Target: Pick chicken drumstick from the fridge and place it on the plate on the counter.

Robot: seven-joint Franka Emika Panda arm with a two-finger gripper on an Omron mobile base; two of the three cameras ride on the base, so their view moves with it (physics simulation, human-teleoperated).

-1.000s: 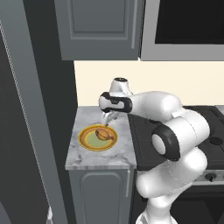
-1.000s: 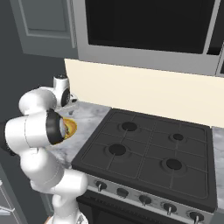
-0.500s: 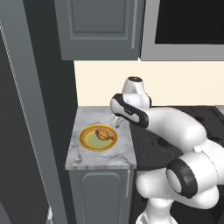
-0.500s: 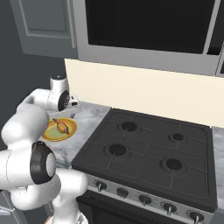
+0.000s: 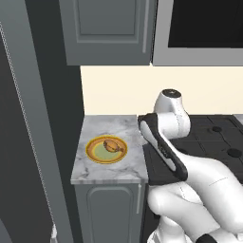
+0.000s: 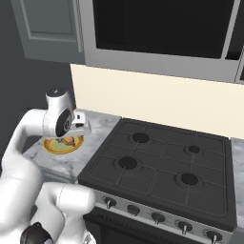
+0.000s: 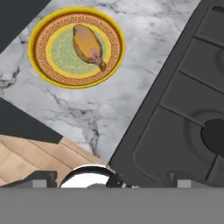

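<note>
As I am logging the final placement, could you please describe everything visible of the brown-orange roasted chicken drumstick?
The brown-orange roasted chicken drumstick is a small glossy lump, thick at one end and tapering to a narrow, darker tip. It lies flat inside the round plate with the orange-yellow patterned rim and pale green centre, over the green centre with its narrow tip reaching the patterned band. The plate stands on the white-grey veined marble counter, beside the black stovetop. Nothing but the plate touches the drumstick.

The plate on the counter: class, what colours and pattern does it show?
The plate has a yellow edge, an orange band with a geometric key pattern, and a pale green centre, clearest in the hand view.
</note>
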